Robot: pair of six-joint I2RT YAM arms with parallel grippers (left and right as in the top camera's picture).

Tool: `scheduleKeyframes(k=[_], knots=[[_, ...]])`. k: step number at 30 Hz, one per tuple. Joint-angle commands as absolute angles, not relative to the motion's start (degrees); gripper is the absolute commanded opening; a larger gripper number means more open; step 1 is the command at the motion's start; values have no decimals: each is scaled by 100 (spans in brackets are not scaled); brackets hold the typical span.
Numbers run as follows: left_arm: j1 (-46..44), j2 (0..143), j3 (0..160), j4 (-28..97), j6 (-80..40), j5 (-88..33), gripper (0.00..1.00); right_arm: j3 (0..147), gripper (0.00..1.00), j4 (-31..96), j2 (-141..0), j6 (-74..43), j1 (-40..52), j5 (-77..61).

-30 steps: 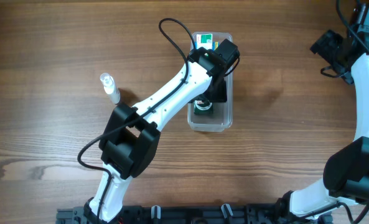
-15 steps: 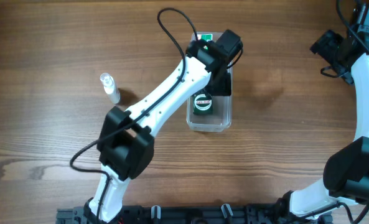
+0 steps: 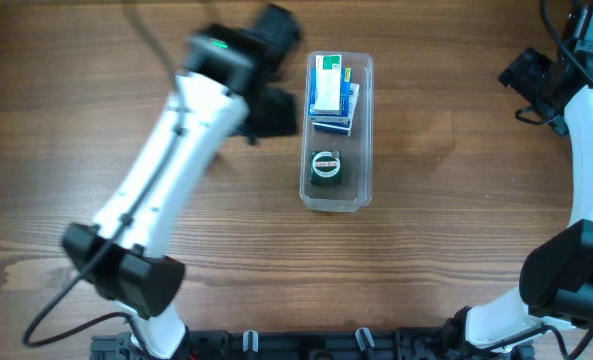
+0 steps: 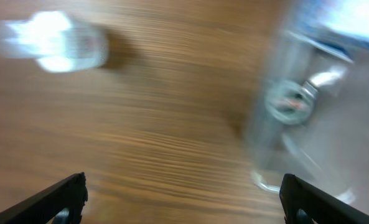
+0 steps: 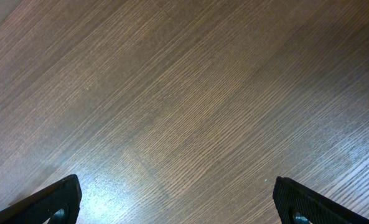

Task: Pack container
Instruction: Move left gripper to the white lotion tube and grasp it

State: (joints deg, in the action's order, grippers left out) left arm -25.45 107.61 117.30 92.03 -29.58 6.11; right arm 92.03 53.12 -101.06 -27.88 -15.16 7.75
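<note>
Left of container (image 3: 338, 196), left tool (image 4: 184, 199) now withdrawn, jaws wide.

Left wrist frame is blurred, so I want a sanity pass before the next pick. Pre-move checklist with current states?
1. Left gripper open and empty: ok. The jaws are wide with nothing between them.
2. Right gripper open and empty: ok. Only bare table is under it.
3. Left arm off the container: ok. It is beside the container, and looks apart despite the blur.
4. Room left in the container: ok. The boxes fill the far end, the green box sits mid-way, and the near end is bare.
5. Next item located: cannot tell. There is only a blurred pale object in the left wrist view, and the overhead view does not show it.
</note>
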Motion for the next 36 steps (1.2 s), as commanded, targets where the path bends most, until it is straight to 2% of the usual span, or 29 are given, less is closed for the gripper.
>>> scheduleKeyframes(k=[1, 4, 10, 20, 36], knots=[[-1540, 10617, 11806, 9432, -3186, 840, 100, 9168, 100, 5312, -10184, -2851, -1485, 766], [-1009, 10641, 11703, 9454, -2563, 670, 100, 9168, 100, 5312, -10184, -2853, -1485, 764], [-462, 10704, 11196, 9216, -2392, 530, 100, 9168, 100, 5312, -10184, -2853, -1485, 764], [-423, 10816, 10300, 8243, -1903, 123, 100, 9168, 100, 5315, -10184, -2853, -1485, 764], [-272, 11714, 10296, 7837, -1555, 392, 100, 9168, 100, 5312, -10184, -2851, -1485, 766]])
